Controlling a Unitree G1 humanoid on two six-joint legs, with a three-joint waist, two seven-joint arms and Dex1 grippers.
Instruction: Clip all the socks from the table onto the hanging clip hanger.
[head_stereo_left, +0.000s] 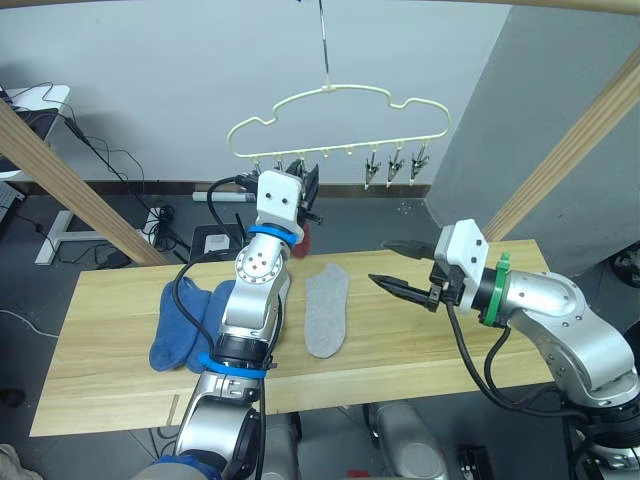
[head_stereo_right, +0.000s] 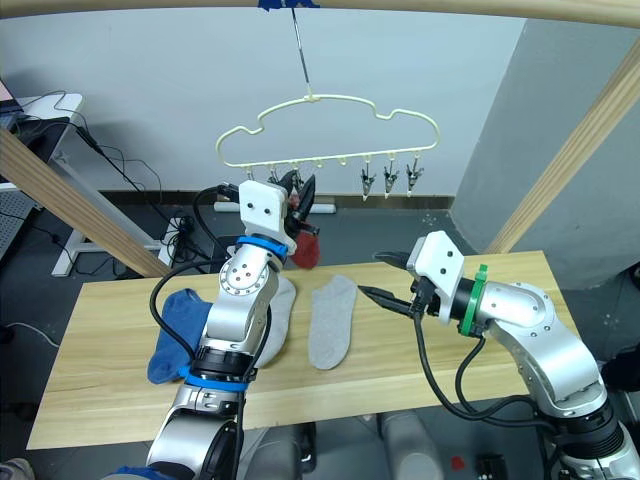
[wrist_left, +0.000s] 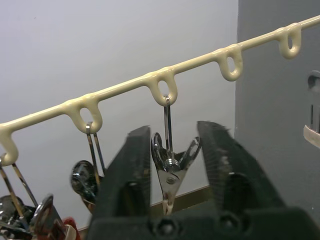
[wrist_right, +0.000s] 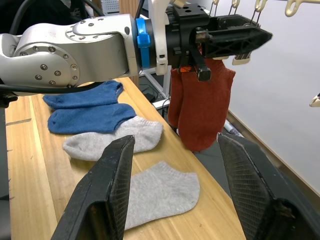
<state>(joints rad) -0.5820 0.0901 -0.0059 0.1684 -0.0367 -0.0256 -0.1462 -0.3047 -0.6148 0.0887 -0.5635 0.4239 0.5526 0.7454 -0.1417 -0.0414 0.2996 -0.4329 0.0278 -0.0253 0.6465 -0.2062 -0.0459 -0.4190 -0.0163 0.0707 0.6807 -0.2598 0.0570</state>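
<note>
Up at the clip hanger (head_stereo_left: 340, 125), left gripper (wrist_left: 172, 165) raised, fingers parted either side of one metal clip (wrist_left: 170, 165) without pressing it. Just beside, two rust red socks (wrist_right: 200, 107) hanging from neighbouring clips. Lower and to the right, right gripper (head_stereo_left: 395, 268) hovering over the table (head_stereo_left: 400, 340), fingers partly open and holding nothing. On the planks: one light grey sock (head_stereo_left: 327, 310) lying flat near the middle, a second grey sock (wrist_right: 112, 142) beside it, then two blue socks (head_stereo_left: 185, 325) further left.
</note>
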